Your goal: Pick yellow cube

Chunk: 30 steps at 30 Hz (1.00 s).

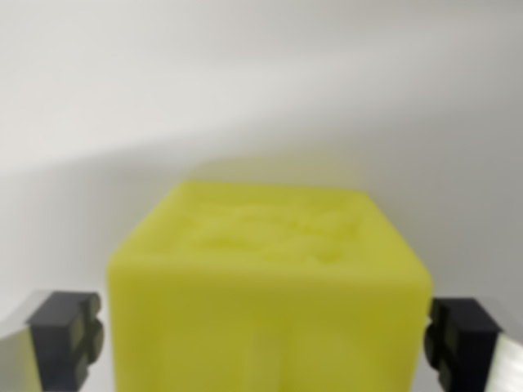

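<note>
- Here we have the cube (270, 286) filling the lower middle of the wrist view, blurred by closeness, resting on a pale surface (261, 98) that runs away behind it.
- Our gripper (265, 339) straddles it: one dark pad (65, 339) sits just beside the cube's side at the wrist view's left, the other pad (462, 343) just beside its opposite side.
- The jaws stand wide, about the cube's own width plus a sliver; whether either pad touches it we cannot tell through the blur.
- We judge this to be the grasp step: the approach looks done and the cube sits between the pads, not yet visibly clamped or lifted.
- Next we need to close evenly on both flanks, keeping the cube centred so it does not twist, then raise it straight off the surface.
</note>
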Each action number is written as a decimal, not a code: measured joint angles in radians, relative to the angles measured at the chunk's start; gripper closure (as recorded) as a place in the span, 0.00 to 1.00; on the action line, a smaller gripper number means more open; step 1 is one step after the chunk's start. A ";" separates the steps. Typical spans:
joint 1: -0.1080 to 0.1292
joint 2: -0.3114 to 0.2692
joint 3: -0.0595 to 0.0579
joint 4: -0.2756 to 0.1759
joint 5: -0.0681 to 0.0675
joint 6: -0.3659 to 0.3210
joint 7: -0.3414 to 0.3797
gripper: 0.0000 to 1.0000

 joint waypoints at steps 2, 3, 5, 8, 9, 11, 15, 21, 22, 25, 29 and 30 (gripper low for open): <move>0.001 0.004 0.000 0.001 0.002 0.004 -0.001 0.00; 0.001 0.005 0.000 0.002 0.002 0.004 -0.001 0.00; 0.001 0.005 0.000 0.002 0.003 0.005 -0.001 0.00; 0.001 0.004 -0.001 0.001 0.003 0.004 -0.002 1.00; 0.001 0.003 -0.001 0.001 0.003 0.003 -0.002 1.00; 0.001 -0.006 -0.001 -0.002 0.003 -0.003 -0.001 1.00; 0.001 -0.034 -0.002 -0.010 -0.001 -0.023 0.002 1.00; -0.001 -0.076 -0.002 -0.021 -0.008 -0.054 0.007 1.00; -0.001 -0.083 -0.002 -0.022 -0.009 -0.059 0.008 1.00; -0.001 -0.103 -0.001 -0.027 -0.012 -0.075 0.010 1.00; -0.002 -0.131 -0.001 -0.032 -0.016 -0.097 0.013 1.00; -0.002 -0.137 -0.001 -0.034 -0.017 -0.102 0.014 1.00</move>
